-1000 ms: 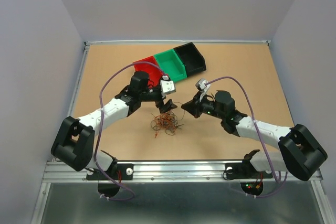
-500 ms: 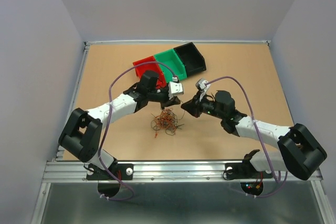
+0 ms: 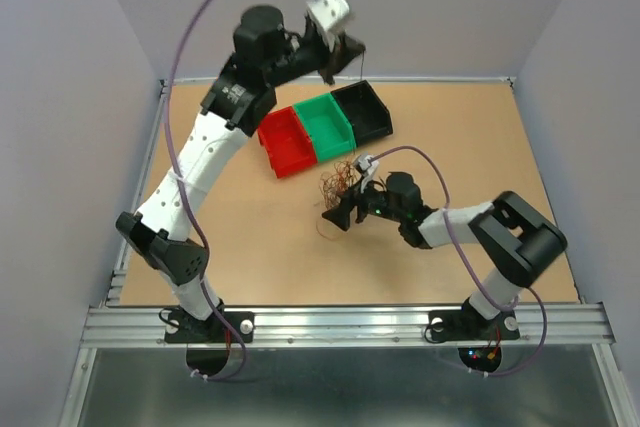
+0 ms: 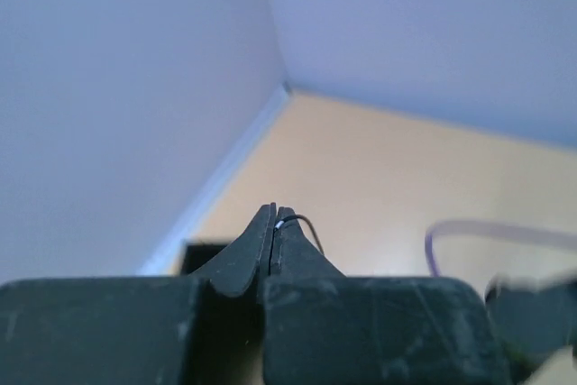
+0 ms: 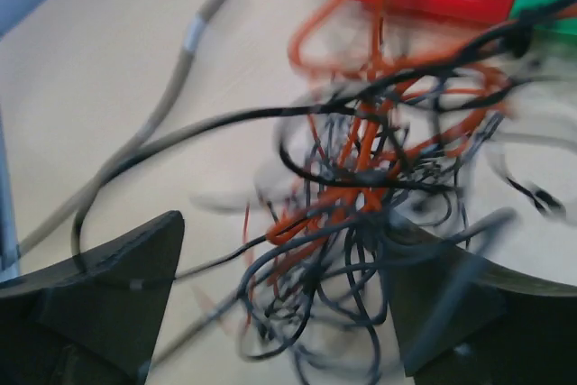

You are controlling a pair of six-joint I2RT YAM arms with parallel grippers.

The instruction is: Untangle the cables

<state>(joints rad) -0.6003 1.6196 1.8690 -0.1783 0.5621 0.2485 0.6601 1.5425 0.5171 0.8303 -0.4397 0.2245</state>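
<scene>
I can't read any words, numbers, brand names or signs in any of my camera views.
</scene>
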